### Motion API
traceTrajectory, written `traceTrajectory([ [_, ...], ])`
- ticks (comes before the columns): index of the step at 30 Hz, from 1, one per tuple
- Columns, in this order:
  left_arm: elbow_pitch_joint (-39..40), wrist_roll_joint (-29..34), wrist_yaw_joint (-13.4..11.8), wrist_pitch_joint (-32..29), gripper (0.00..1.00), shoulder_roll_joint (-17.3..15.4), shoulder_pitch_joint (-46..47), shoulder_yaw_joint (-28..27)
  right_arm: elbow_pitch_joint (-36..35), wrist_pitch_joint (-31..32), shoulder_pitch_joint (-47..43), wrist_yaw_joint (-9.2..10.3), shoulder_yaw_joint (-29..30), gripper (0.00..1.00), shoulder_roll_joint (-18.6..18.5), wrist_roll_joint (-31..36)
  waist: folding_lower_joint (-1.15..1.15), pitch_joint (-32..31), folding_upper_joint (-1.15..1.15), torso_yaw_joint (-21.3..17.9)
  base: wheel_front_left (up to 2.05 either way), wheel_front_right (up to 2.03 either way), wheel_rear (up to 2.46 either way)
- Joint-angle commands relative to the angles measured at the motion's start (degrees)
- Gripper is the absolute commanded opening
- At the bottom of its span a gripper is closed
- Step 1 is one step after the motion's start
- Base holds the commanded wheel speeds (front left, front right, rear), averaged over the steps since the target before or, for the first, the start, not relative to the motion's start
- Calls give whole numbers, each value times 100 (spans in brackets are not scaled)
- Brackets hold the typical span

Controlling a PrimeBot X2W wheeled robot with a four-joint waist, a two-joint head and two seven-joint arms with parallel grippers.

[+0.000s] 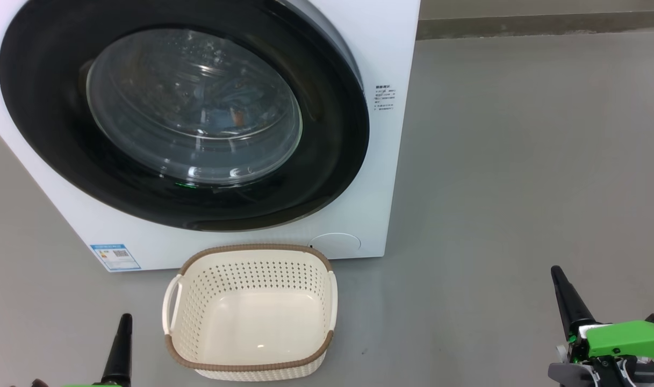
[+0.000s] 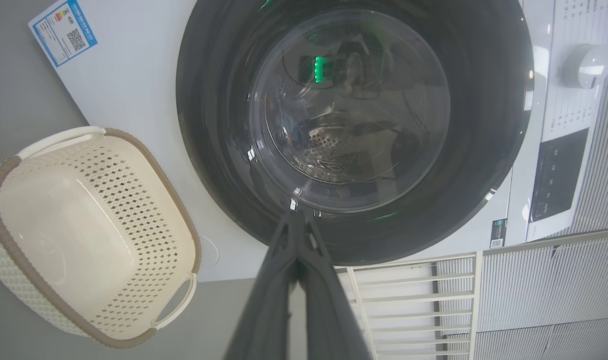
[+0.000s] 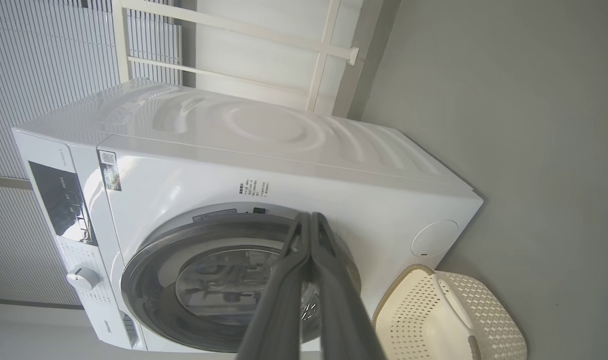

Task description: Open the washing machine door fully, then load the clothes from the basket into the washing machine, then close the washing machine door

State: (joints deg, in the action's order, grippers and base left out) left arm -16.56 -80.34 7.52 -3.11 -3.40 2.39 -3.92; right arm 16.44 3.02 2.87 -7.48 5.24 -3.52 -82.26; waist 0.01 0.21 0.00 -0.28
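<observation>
Through the bulging clear glass of the big round black-rimmed washing machine door (image 1: 327, 161), light-blue and orange cloth (image 1: 227, 113) is only a smear. The small blue label (image 1: 115, 257), low on the left, has print too fine to read. The left gripper (image 1: 124, 322) is cut off below its dark fingers.

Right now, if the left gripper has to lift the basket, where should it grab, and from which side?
Likely the left side handle of the basket: an open loop standing off the wall, facing the left gripper. Come in from the left and above, jaws opened first, since they are shut. The basket stands upright and empty.
</observation>
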Motion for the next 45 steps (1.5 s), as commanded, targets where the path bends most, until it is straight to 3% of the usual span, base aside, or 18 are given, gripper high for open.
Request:
traceTrajectory([
  [1, 199, -223, -3, -77, 0, -41, 273, -192, -189, 70, 271, -1, -51, 0, -29, -207, 0, -1, 0, 4, 0, 0, 0],
  [17, 253, -1181, -3, -339, 0, 52, 379, -262, -243, 331, 329, -1, 109, 0, 47, -1006, 0, -4, 0, 28, 0, 0, 0],
  [45, 253, -1182, -3, -338, 0, 52, 379, -261, -242, 339, 330, -1, 118, 0, 53, -999, 0, -4, 0, 28, 0, 0, 0],
])
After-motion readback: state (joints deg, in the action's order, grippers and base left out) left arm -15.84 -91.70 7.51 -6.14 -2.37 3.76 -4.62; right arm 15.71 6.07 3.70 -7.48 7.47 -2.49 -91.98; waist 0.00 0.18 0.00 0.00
